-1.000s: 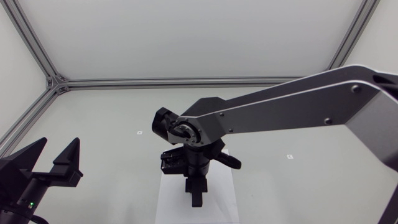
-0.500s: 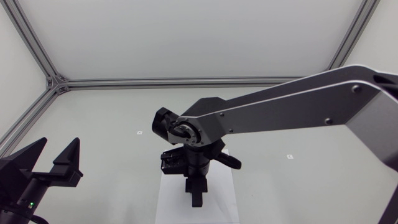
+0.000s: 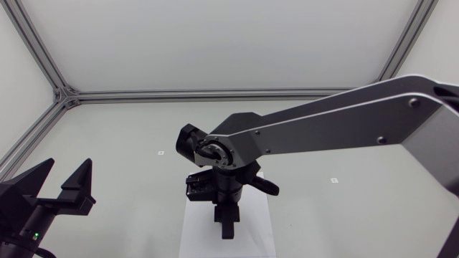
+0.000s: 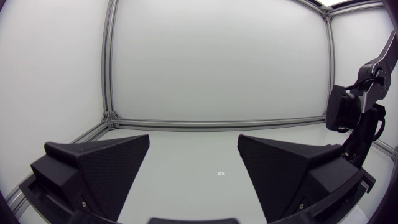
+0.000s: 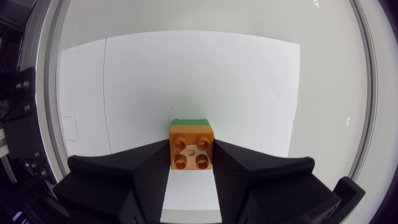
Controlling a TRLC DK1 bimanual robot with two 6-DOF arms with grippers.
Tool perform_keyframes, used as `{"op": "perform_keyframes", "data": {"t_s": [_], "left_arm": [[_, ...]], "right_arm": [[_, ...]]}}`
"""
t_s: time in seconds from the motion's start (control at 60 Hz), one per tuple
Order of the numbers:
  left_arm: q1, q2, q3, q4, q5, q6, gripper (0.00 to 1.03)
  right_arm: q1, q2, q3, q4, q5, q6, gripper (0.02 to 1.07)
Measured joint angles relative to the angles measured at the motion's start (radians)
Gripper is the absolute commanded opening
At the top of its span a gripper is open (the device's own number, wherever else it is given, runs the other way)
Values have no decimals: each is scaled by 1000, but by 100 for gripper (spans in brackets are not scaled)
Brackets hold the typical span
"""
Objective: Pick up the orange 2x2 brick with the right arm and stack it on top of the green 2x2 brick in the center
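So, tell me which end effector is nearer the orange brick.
Right. The right end effector is shut on the orange brick, gripping it from two sides, with the green brick showing just past it. The left end effector rests open far off to the left, well away from it.

A white paper sheet lies on the grey table between two small marks.

Walls: white matte panels enclose the table on 3 sides.
Frame: silver aluminium rails run along the panels' base and edges, meeting at a corner joint.
Table: pale grey surface with 2 small white markers.
Sheet: 1 white paper sheet lies flat near the middle.
Light: even, diffuse, soft shadows.
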Motion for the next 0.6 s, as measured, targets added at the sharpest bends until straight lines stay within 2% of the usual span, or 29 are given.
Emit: {"op": "perform_keyframes", "data": {"t_s": [0.45, 0.6], "left_arm": [[0, 0, 0, 0, 0, 0, 99], [0, 0, 0, 0, 0, 0, 99]], "right_arm": [[0, 0, 0, 0, 0, 1, 43], [0, -1, -1, -1, 0, 1, 52]]}}
